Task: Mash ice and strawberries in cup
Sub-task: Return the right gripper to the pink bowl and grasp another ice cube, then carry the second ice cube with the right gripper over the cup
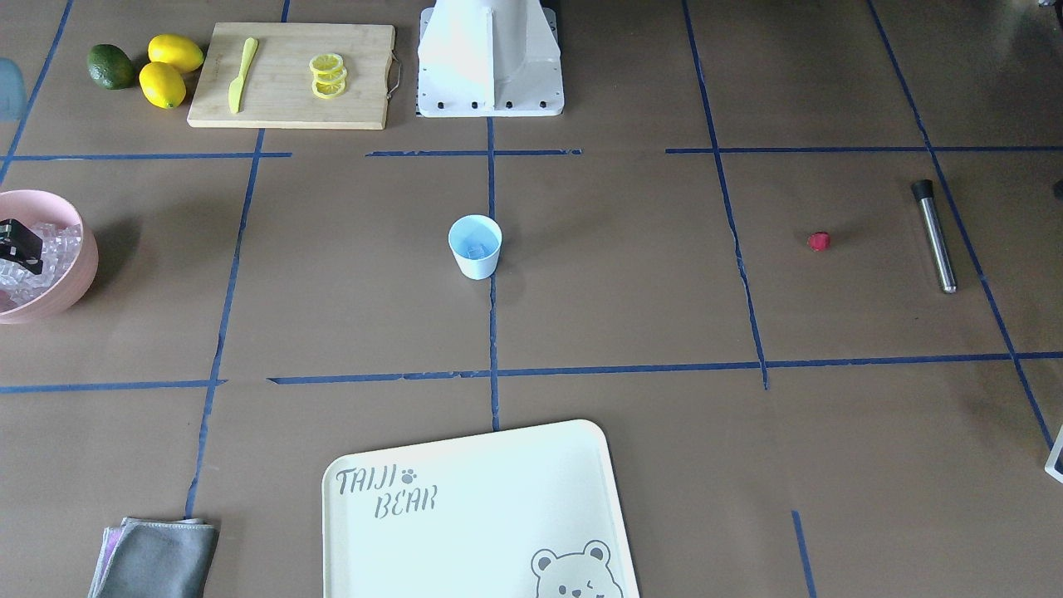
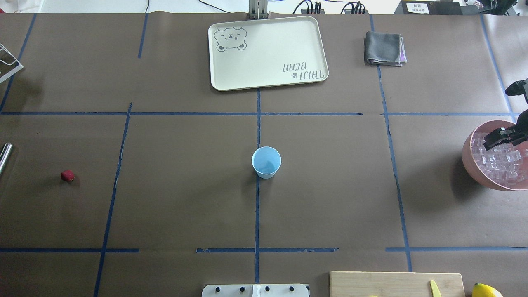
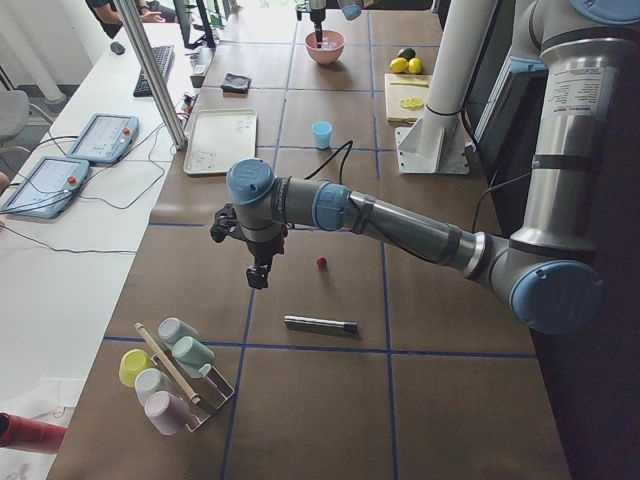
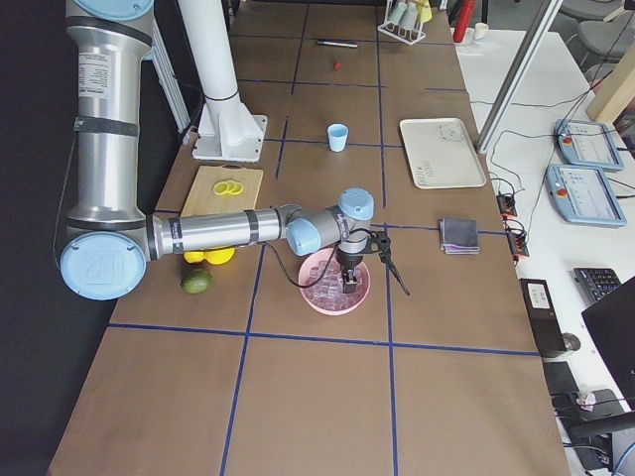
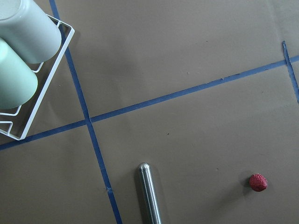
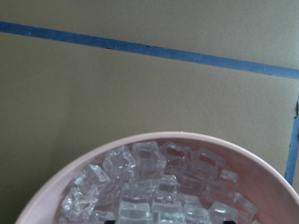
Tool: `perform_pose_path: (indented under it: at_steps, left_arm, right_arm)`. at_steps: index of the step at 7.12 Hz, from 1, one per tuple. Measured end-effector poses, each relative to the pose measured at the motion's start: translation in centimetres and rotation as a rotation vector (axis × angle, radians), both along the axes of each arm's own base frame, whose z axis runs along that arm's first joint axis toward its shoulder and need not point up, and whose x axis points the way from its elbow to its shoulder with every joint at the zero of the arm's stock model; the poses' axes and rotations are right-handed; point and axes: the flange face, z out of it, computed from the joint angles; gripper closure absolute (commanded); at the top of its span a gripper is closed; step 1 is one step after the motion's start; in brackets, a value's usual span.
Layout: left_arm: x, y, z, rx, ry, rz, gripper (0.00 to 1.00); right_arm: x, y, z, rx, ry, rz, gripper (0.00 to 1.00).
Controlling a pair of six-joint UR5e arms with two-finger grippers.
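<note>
The pale blue cup [image 1: 475, 249] stands upright at the table's middle [image 2: 266, 163] with one ice cube [image 1: 476, 246] inside. More ice [image 2: 501, 165] fills the pink bowl [image 2: 470, 161], also in the right wrist view [image 6: 154, 186]. My right gripper [image 2: 504, 139] hangs over the bowl with its tips down at the ice and looks open. The red strawberry [image 1: 819, 241] lies alone on the table [image 5: 258, 182]. My left gripper [image 3: 258, 278] hovers above the table near the strawberry, seen only in the exterior left view; I cannot tell its state.
A steel muddler [image 1: 936, 241] lies beyond the strawberry. A wire rack of cups [image 5: 28, 60] stands at the left end. A cutting board [image 1: 291, 104] with lemon slices and a yellow knife, lemons [image 1: 170, 71], an avocado, a tray [image 1: 473, 515] and a grey cloth [image 1: 154, 556] sit at the edges.
</note>
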Motion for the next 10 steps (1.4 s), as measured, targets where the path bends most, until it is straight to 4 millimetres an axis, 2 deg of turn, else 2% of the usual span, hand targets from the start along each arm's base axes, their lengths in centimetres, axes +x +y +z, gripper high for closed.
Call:
perform_pose_path:
  at_steps: [1,3,4,5,6,7,8,9,10]
  left_arm:
    - [0.0,0.0,0.0,0.0,0.0,0.0,0.0]
    - [0.0,0.0,-0.2,0.003,0.0,-0.002,0.0]
    - [0.0,0.1,-0.4,0.005,0.001,-0.003,0.0]
    - [0.0,0.1,-0.6,0.008,0.001,-0.003,0.0]
    - [0.0,0.1,-0.7,0.011,0.002,-0.003,0.0]
    - [0.0,0.1,-0.9,0.015,0.003,-0.003,0.0]
    - [0.0,0.2,-1.0,0.016,0.002,-0.003,0.0]
    - [0.0,0.2,-1.0,0.016,0.003,-0.003,0.0]
    - [0.0,0.1,-1.0,0.016,0.003,-0.003,0.0]
  right_arm:
    - [0.0,-0.1,-0.1,0.002,0.0,0.0,0.98]
    - [0.0,-0.1,-0.3,0.008,-0.004,-0.001,1.0]
    - [0.1,-0.1,-1.4,0.025,-0.015,0.003,1.0]
    - [0.3,-0.1,-4.4,0.059,-0.041,0.017,1.0]
    - [0.4,0.2,-8.6,0.083,-0.079,0.061,1.0]
    - [-0.7,0.3,-13.0,0.069,-0.137,0.128,1.0]
    - [-4.0,0.1,-18.5,0.022,-0.22,0.192,1.0]
    - [-8.8,0.1,-24.3,-0.044,-0.3,0.246,1.0]
    - [-14.5,1.0,-29.8,-0.107,-0.362,0.289,1.0]
